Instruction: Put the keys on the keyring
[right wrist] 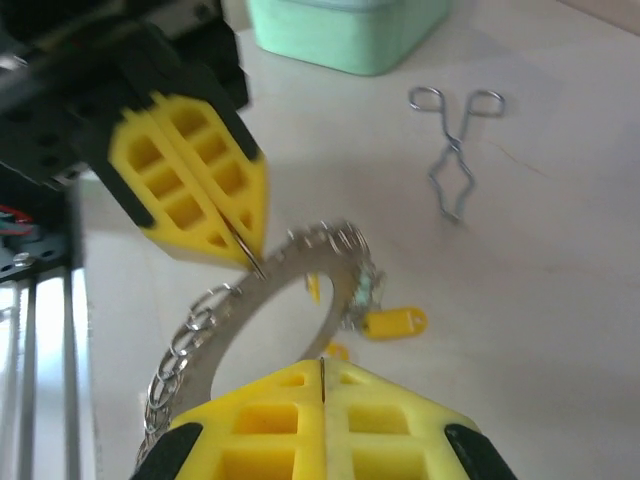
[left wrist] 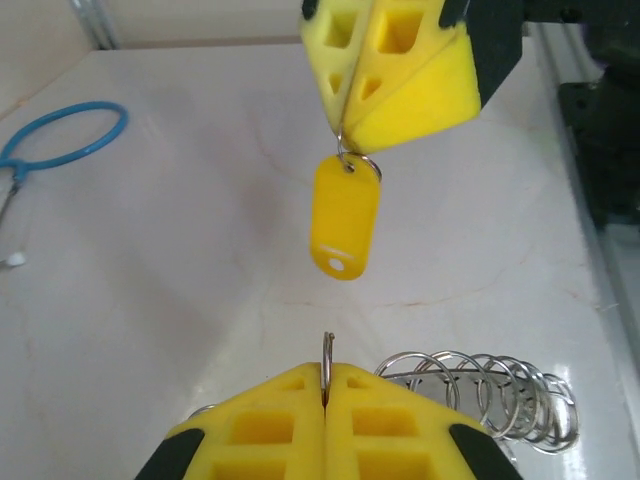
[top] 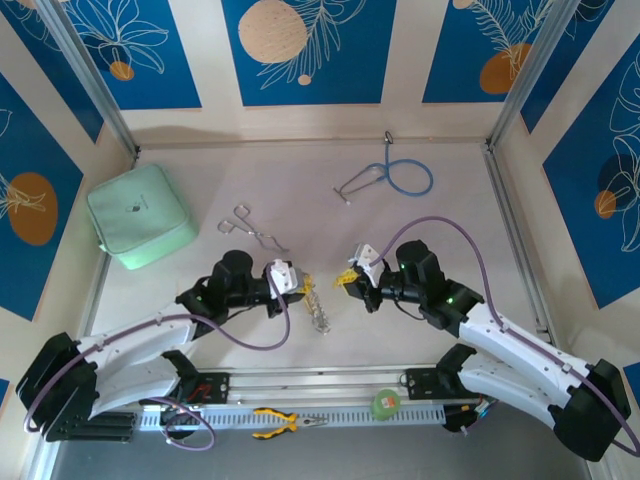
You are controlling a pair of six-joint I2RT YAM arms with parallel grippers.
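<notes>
Top view: the left end effector (top: 298, 282) and right end effector (top: 352, 276) face each other closely over the middle of the counter (top: 450, 240). The keyring (top: 318, 308) lies between them, nearer the left one. Forceps (top: 255, 228), a stethoscope (top: 400, 178) and a green case (top: 140, 215) lie farther back.

Left wrist view: the left fingers (left wrist: 270, 420) are pressed together on a thin edge of metal that rises between their tips. Opposite, the right fingers (left wrist: 410, 70) are clamped on a small ring from which a yellow key (left wrist: 345, 215) hangs, clear of the counter. A coil of silver loops (left wrist: 490, 390) hangs beside the left fingers.

Right wrist view: the left end effector pinches the keyring's (right wrist: 290, 285) rim, holding it up. Another yellow key (right wrist: 395, 322) sits at the far rim; I cannot tell whether it is attached. The right fingers (right wrist: 270, 430) meet with no gap.
</notes>
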